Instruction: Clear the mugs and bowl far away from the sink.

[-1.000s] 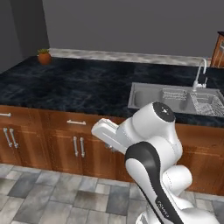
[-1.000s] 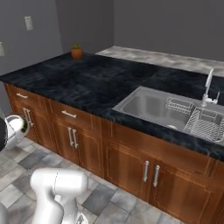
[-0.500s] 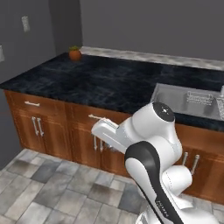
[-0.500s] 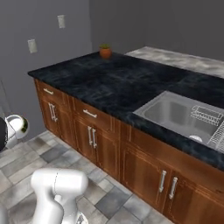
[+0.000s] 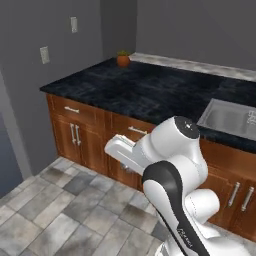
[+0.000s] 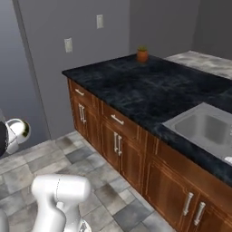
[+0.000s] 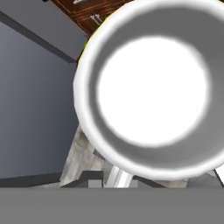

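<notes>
In the right base view, at the 9 o'clock edge, the gripper [image 6: 9,135] hangs over the tiled floor [image 6: 90,163] with the white mug [image 6: 19,130] at its tip. Nothing is under the mug, so it is judged to be carried, the claw pinched together on its rim. In the hand view the mug's pale round mouth [image 7: 151,87] sits close, toward 1 o'clock. The dark stone counter [image 5: 150,90] runs across the middle of the left base view. A small potted plant [image 5: 123,58] stands at its far end, near 12 o'clock. The sink [image 5: 227,117] lies at 3 o'clock, well apart from the mug.

The task looks partly done. One mug is lifted away from the sink but not yet set down. How things stand with the red mug and the bowl cannot be judged here.
</notes>
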